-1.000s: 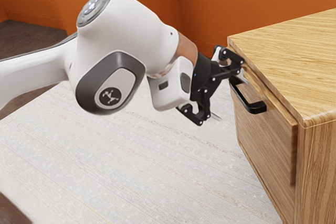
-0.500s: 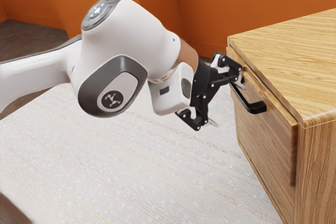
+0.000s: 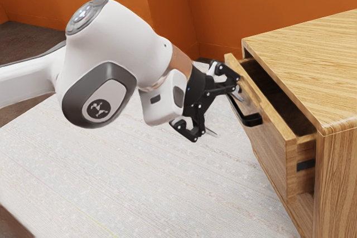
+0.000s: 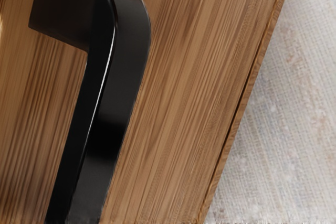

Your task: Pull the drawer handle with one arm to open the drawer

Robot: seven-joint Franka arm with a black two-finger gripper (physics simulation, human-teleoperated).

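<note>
While the unclenched gripper (image 3: pixel 227 115) seems to hook one finger behind the handle (image 3: pixel 249 117), pull straight toward frame left, keeping level, so the part-open drawer (image 3: pixel 270 140) at right centre slides freely.

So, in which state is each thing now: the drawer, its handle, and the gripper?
Drawer: partly open, standing out of the cabinet.
Handle: hooked near its upper end.
Gripper: open, one finger behind the handle, not clamped on it.
</note>
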